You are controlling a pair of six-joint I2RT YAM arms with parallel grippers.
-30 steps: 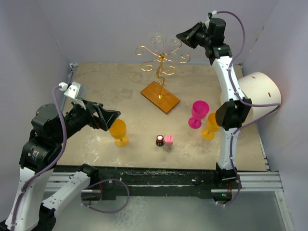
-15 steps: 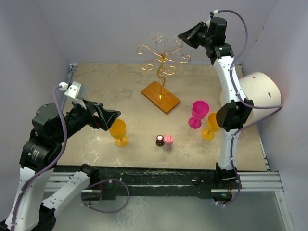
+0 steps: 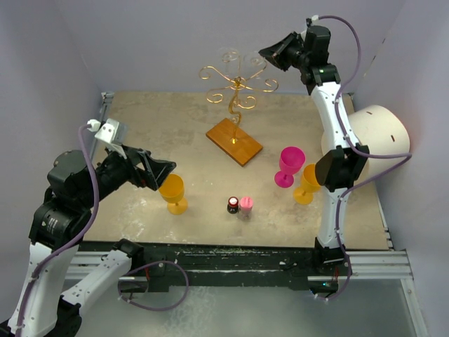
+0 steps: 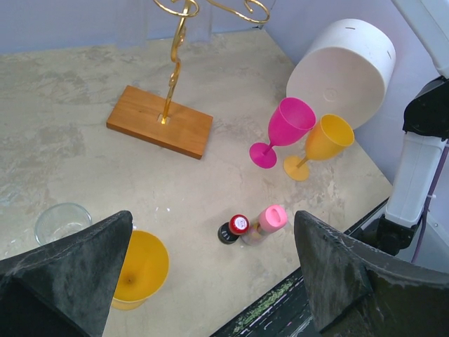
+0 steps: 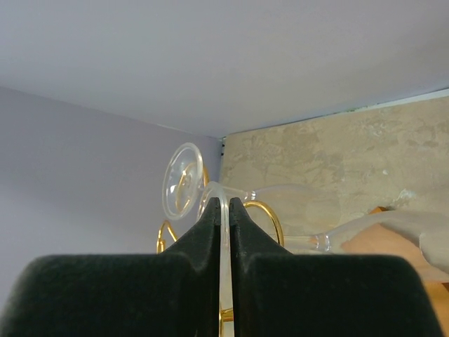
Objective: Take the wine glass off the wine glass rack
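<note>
Gold wire wine glass rack (image 3: 237, 84) with curled scroll arms and a flat brown wooden base is stood upright at roughly 12 o'clock on the mottled beige table (image 3: 140, 126). A clear see-through wine glass (image 5: 284, 193) is carried up among the scroll arms on the rack's 2 o'clock side. The thin rim of its foot is pinched between the black fingers of the right gripper (image 5: 224, 203), which are pressed almost together around it. The round foot of a second clear glass (image 5: 182, 181) is seen just beside the fingertips, at their 10 o'clock in the right wrist view.

Down at 8 o'clock, the left gripper (image 3: 160, 170) is held high with its fingers spread wide and nothing between them. A yellow plastic goblet (image 3: 172, 193) is stood below it, and a small clear tumbler (image 4: 63, 221) is spotted near that goblet in the left wrist view.

A hot pink goblet (image 3: 290, 166) and an orange goblet (image 3: 307, 184) are set side by side at 4 o'clock; whether they're touching can't be told. Two tiny bottles, one dark with a red cap (image 3: 233, 205) and one pink-capped (image 3: 245, 205), are stood together at 6 o'clock. A big white cylinder (image 3: 368, 133) is tipped on its side at 3 o'clock.
</note>
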